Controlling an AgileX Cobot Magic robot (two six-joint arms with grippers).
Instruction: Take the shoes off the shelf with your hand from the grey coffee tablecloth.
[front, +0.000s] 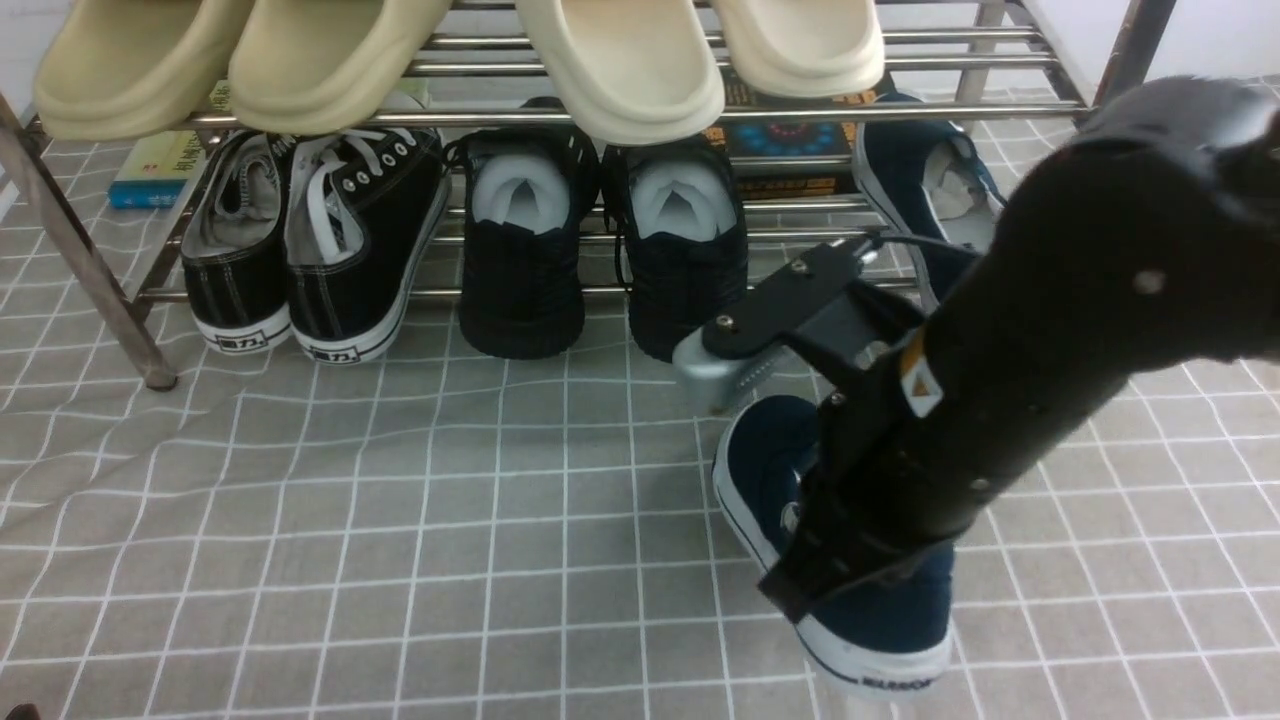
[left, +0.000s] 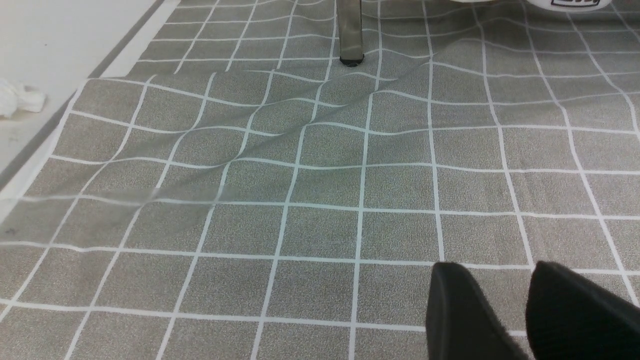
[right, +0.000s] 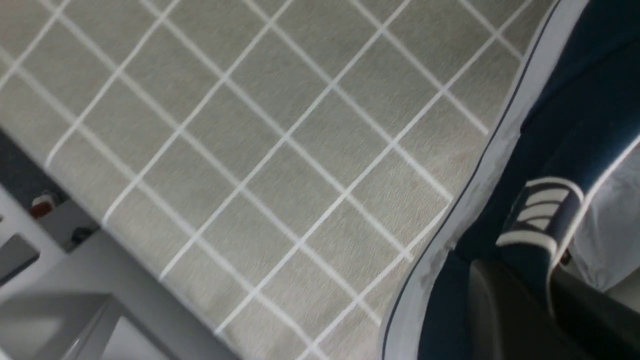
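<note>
One navy shoe (front: 880, 620) is off the shelf, low over the grey grid tablecloth (front: 400, 520) at the front right; I cannot tell whether it touches the cloth. My right arm (front: 1000, 380) reaches down into it and hides the fingers in the front view. In the right wrist view my right gripper (right: 547, 295) is shut on the navy shoe's (right: 575, 115) side wall. The other navy shoe (front: 930, 180) stands on the steel shelf's (front: 560, 115) lower tier, far right. My left gripper (left: 505, 300) is open and empty well above the cloth (left: 300, 175).
Black lace-up sneakers (front: 310, 250) and a black pair (front: 600, 260) fill the lower tier; beige slippers (front: 330, 60) overhang from the upper tier. Books (front: 160, 165) lie behind. A shelf leg (front: 90, 270) stands at the left, also in the left wrist view (left: 350, 30).
</note>
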